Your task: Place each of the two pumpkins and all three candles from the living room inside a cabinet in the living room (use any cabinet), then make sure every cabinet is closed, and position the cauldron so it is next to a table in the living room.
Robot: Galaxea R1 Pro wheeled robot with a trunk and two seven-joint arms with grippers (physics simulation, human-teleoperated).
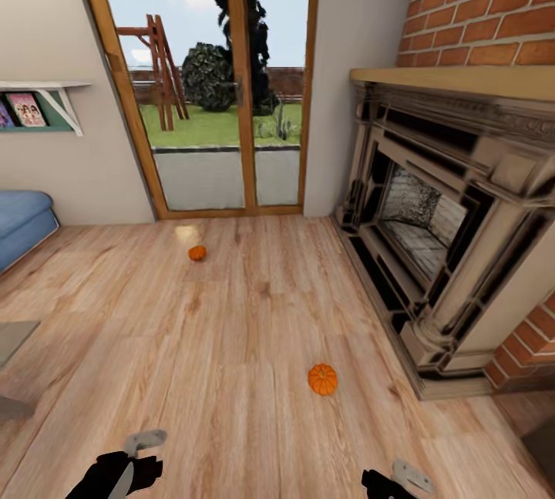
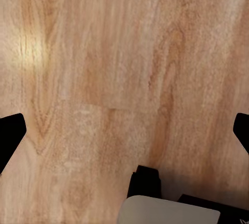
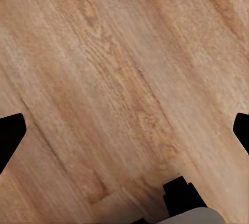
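Both pincers – left pincer (image 2: 124, 130) and right pincer (image 3: 124, 130) – hang spread wide and empty over the floor (image 1: 231, 345). Neither pumpkin is stowed: the near pumpkin (image 1: 322, 379) lies before the fireplace (image 1: 447, 237), the far pumpkin (image 1: 197, 253) by the glass door (image 1: 223, 98) – the task looks barely begun.

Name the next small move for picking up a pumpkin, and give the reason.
Probably roll forward toward the nearer pumpkin, angling slightly right. It lies on the wood floor ahead of the right gripper, whose jaws are spread and empty. The other pumpkin lies farther off, near the glass door.
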